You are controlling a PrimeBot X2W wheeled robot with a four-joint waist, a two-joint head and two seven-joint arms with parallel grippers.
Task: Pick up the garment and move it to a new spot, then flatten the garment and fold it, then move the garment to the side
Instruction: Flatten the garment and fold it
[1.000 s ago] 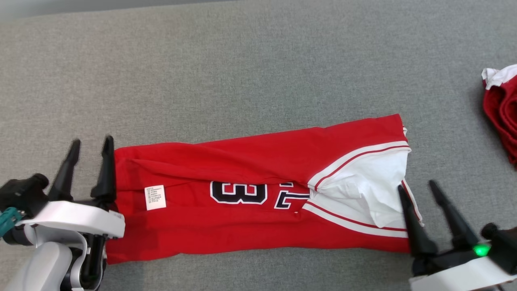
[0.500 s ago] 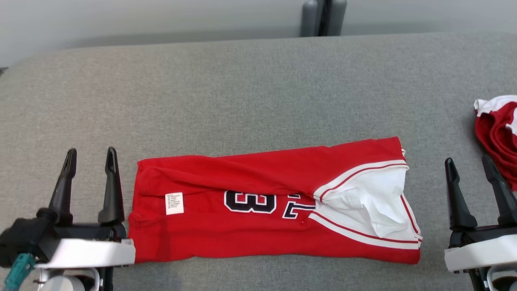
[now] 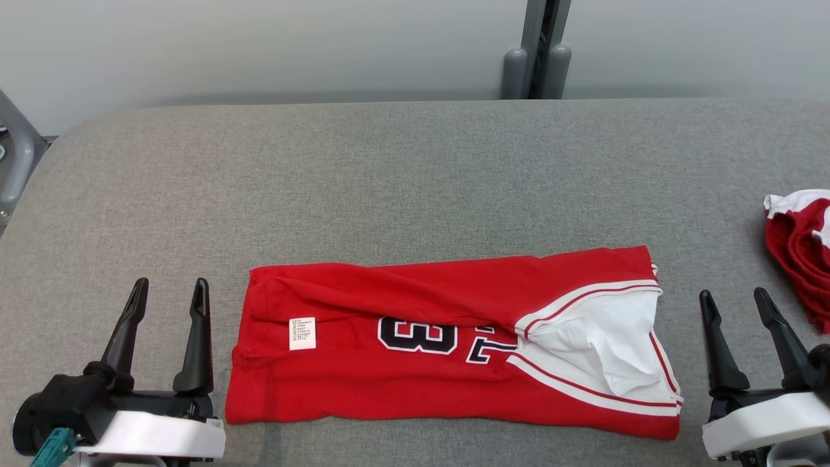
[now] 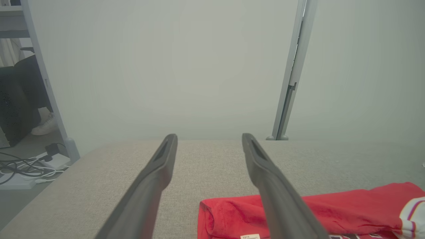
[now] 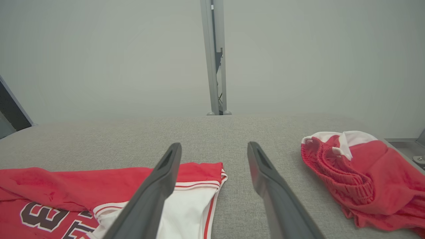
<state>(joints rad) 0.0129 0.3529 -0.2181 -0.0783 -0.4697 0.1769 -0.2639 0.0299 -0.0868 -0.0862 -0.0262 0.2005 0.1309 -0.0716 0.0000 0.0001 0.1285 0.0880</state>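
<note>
A red garment (image 3: 421,344) with white trim and dark numerals lies folded into a long band across the grey padded table (image 3: 389,168). Its white end is at the right, and a small white label sits near its left end. My left gripper (image 3: 170,295) stands open just left of the garment's left edge, holding nothing. My right gripper (image 3: 736,301) stands open just right of the white end, also holding nothing. The left wrist view shows the garment's left end (image 4: 232,215) under my right-hand finger (image 4: 275,196). The right wrist view shows the white end (image 5: 196,205) by my left-hand finger.
A second red and white garment (image 3: 801,250) lies bunched at the table's right edge, also in the right wrist view (image 5: 358,179). A grey post (image 3: 535,52) stands behind the table. Cables (image 4: 23,166) lie on the floor at the left.
The head camera has tilted up, so the wall and post came into sight. Both grippers drew back from the garment's ends, outward and toward me, and stay open.
</note>
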